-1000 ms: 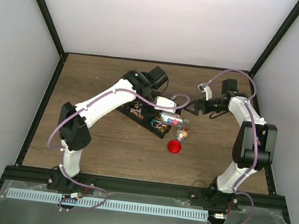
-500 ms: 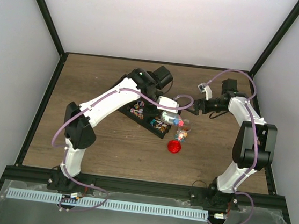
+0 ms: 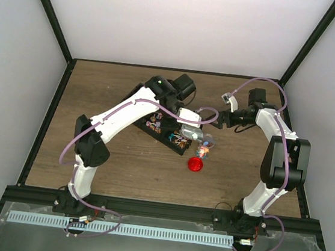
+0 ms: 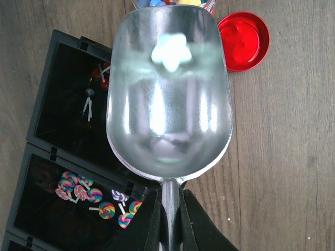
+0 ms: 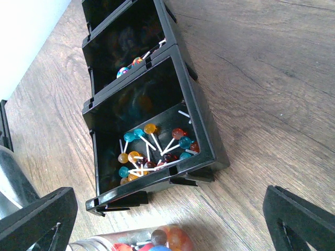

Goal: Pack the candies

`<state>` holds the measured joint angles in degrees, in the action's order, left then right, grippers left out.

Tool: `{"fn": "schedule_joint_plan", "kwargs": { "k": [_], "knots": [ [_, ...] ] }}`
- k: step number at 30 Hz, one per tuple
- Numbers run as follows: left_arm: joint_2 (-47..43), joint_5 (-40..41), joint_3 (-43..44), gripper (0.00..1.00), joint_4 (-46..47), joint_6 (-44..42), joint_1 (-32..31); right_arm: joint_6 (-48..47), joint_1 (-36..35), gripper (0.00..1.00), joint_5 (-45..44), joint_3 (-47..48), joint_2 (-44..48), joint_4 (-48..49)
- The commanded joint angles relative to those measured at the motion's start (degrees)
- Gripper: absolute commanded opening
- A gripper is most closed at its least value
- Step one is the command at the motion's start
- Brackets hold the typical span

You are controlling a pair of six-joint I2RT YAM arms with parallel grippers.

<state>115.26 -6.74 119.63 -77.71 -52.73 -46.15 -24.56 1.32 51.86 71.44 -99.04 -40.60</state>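
Over the middle of the wood-grain table (image 3: 120,168), the left gripper (image 4: 170,222) is clenched on the thin stem of a silvery metal scoop (image 4: 170,120). The scoop's smooth, rounded bowl is mirror-bright and carries one pale, star-shaped piece (image 4: 169,51) near its front lip. Just past that lip sits a clear jar (image 5: 104,244) holding the candies (image 5: 167,239), small glossy balls of red, orange and blue. A round, shiny red lid (image 4: 243,41) lies flat on the wood just beside the jar. To the scoop's left is a black plastic tray (image 5: 207,141) of boxy compartments. One holds ball lollipops (image 5: 152,151) on white sticks, another flat swirled ones (image 4: 86,191). The right gripper (image 5: 167,214) hangs near the tray's end, its dark fingers spread wide, grasping nothing.
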Motion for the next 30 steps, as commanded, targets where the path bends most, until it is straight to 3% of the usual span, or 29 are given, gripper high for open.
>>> {"fn": "schedule_joint_plan", "kwargs": {
  "k": [1, 20, 23, 30],
  "knots": [
    [1.70, 0.93, 3.05, 0.04, -2.47, -0.05, -0.46, 0.29, 0.35, 1.00, 1.12, 0.54, -0.29, 0.78],
    [0.57, 0.01, 4.19, 0.04, -1.61, 2.11, 0.48, -0.01, 0.34, 1.00, 0.58, 2.42, -0.46, 0.59],
    [-1.25, -1.68, 3.94, 0.04, 0.55, 5.46, 3.14, 0.35, 0.44, 1.00, 0.43, 3.18, -0.19, 0.84],
    [-8.51, -9.91, -2.55, 0.04, 11.92, 16.65, 17.09, 1.01, 0.44, 1.00, -0.94, 6.86, -0.72, 0.34]
  ]
}}
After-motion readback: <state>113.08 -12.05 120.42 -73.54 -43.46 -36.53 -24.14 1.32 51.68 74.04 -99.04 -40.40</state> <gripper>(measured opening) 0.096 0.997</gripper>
